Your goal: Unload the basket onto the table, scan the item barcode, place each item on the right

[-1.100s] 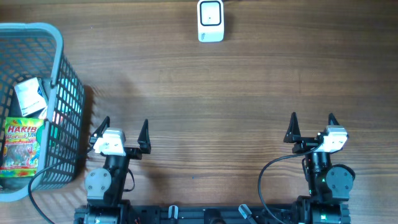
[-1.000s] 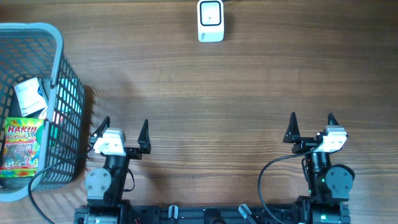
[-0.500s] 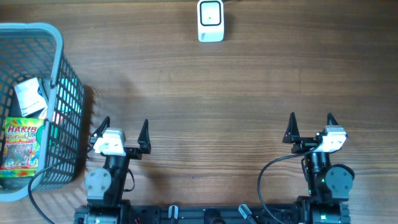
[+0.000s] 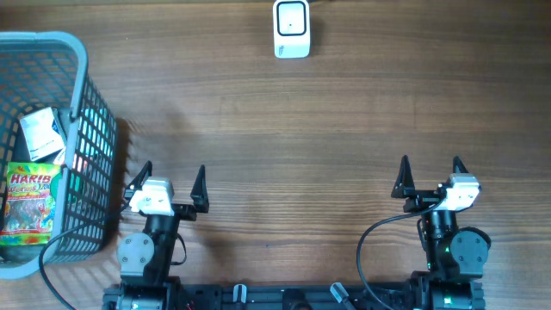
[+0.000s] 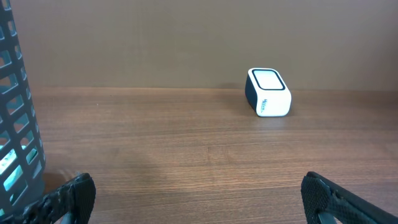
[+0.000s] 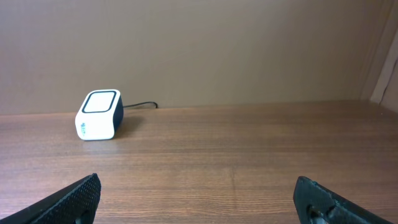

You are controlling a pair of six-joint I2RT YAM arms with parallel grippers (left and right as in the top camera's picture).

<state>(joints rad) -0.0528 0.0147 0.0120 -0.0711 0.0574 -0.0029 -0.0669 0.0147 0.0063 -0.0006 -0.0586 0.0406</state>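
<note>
Left jaws: wide, nothing between them, touching nothing. Right jaws: same, wide and empty.

Both arms sit at the near edge of the desk, jaws pointing toward the far edge. Left arm is just right of the basket. Right arm is well apart from it, on the other side.

Items are in the basket, far left of the desk. Overhead shows:
- Haribo bag lying flat, label up, toward the basket's near end.
- White pack just beyond the bag, tilted, close to the right wall.
- Some red and green showing through the mesh beside the bag; can't tell what it is.
- Barcodes: can't make any out at this size.

Scanner: white box with dark sides at the far edge, roughly mid-desk, well apart from the basket and both arms. Its pale rounded panel faces up with a slight tilt. Cable runs off behind it along the wall.

Left wrist view has the scanner right of centre and the basket mesh at its left edge. Right wrist view has the scanner left of centre. In both wrist views the black tips sit at the bottom corners, far apart, with only wood grain between them.
</note>
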